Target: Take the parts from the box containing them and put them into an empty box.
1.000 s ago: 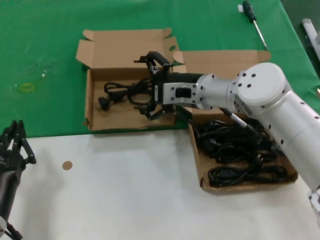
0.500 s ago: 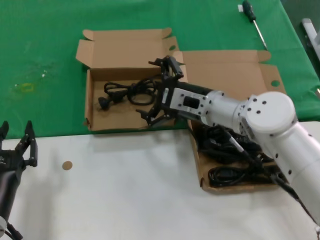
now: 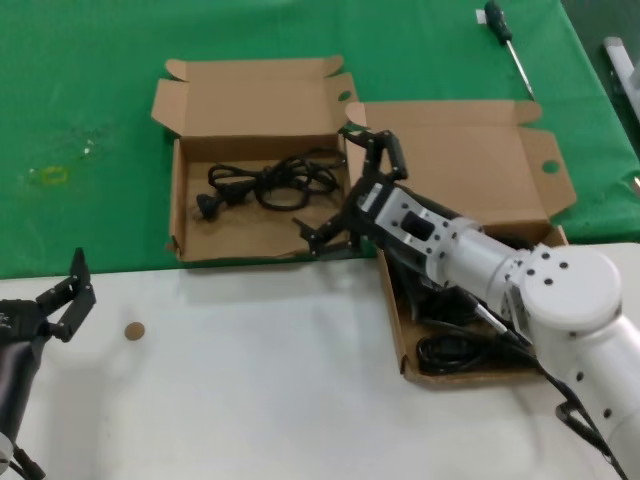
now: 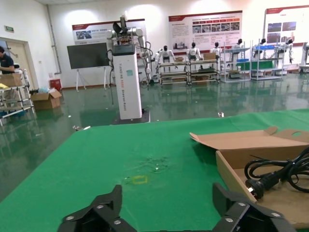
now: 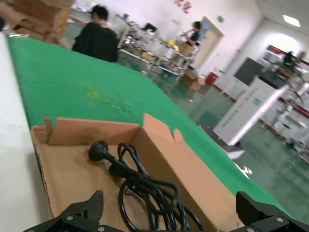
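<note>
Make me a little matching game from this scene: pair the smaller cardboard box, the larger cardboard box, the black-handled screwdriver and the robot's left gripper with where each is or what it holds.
Things:
1. smaller brown cardboard box
2. larger brown cardboard box
3. black-handled screwdriver
4. left gripper

Descriptions:
A. on the green cloth, far right
B. holds one black power cord
C. over the white table, near left
D. holds a pile of black cords

Pairs: 1-B, 2-D, 3-A, 4-C

Screwdriver (image 3: 507,44) on green cloth (image 3: 80,120); white tabletop (image 3: 250,390) nearer.
</note>
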